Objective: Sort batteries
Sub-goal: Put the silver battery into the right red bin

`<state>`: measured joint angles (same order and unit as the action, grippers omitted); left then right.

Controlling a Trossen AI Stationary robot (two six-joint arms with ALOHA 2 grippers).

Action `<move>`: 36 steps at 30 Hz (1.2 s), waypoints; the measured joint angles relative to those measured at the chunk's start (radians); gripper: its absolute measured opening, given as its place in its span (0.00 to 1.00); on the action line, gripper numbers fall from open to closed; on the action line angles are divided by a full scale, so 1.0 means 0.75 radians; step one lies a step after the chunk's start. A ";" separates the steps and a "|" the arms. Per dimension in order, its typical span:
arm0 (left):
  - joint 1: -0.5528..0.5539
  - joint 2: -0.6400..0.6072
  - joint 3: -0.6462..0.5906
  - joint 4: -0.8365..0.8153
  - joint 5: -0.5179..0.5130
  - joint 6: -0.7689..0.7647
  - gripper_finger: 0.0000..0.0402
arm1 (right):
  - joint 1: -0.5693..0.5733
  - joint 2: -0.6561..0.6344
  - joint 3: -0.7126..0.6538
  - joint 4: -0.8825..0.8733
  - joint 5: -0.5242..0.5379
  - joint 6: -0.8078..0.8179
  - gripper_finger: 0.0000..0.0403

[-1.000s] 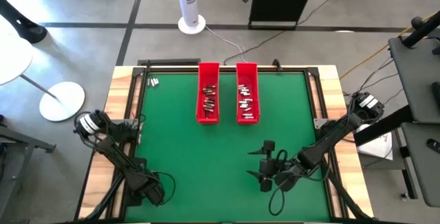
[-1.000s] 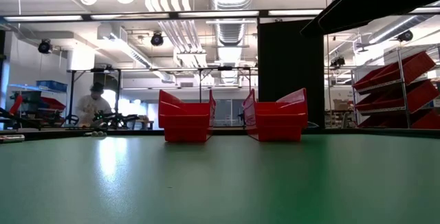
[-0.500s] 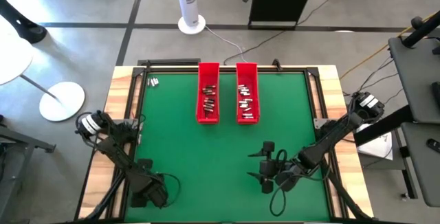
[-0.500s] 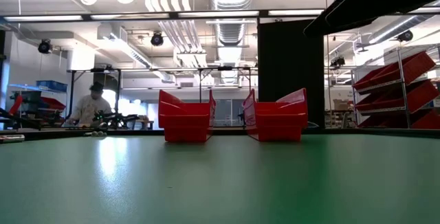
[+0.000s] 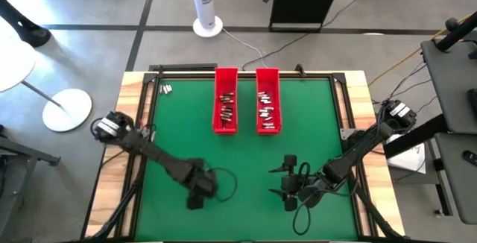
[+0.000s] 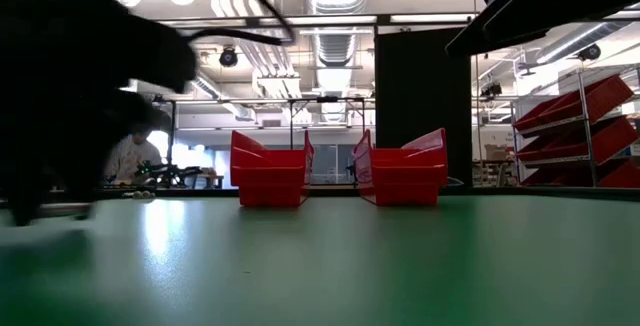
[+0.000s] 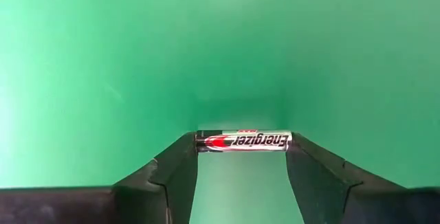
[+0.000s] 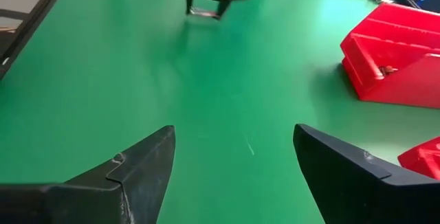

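On the green bench (image 5: 246,161), two red trays (image 5: 226,111) sit at the far middle holding batteries (image 5: 267,109). The left tool (image 7: 240,157) pinches one battery (image 7: 244,141) end to end near centre; the right tool (image 8: 234,157) gapes wide, empty.

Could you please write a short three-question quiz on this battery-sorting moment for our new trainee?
1. True or false: the left gripper is empty.
2. How many red trays stand on the green table? A) one B) two C) three
3. Fill in: the right gripper hovers with its fingers ____ and nothing between them.

Key:
1. False; a battery sits crosswise between its fingertips, held end to end.
2. B; the two stand side by side at the far middle of the table, each holding loose batteries.
3. Open.
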<state>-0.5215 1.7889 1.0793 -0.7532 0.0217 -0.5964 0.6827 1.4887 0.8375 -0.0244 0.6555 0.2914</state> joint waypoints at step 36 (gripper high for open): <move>0.254 0.347 0.304 0.353 -0.197 0.415 0.53 | -0.055 0.130 0.041 0.019 -0.081 -0.147 0.79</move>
<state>-0.3309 2.0488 1.3073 -0.4885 -0.1258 -0.2848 0.6411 1.5864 0.8680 -0.0103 0.5945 0.1811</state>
